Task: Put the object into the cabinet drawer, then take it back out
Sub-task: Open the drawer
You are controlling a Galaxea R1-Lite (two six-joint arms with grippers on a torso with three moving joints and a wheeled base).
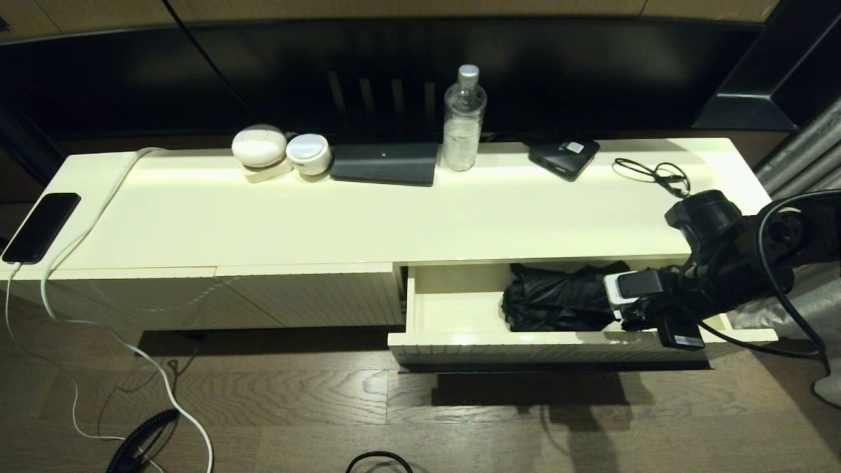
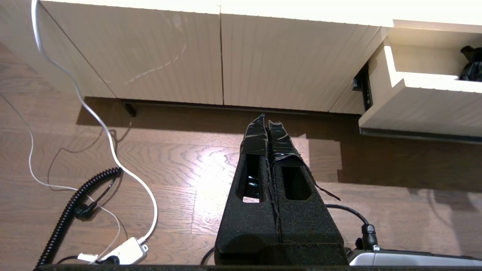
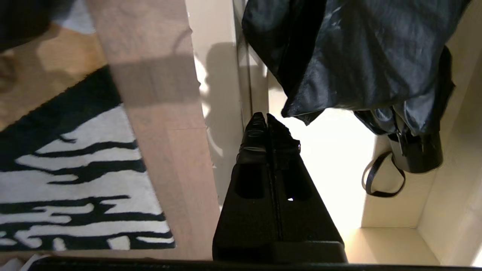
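Two grippers show: the left gripper hangs clenched and empty over the wooden floor, and the right gripper is clenched on nothing over the pulled-out cabinet drawer. Inside that drawer, just beyond the right gripper, lies the black umbrella.

Left quarter of open drawer bare, passable. Middle blocked by umbrella. Right gripper, fingers pressed together, beside front wall.
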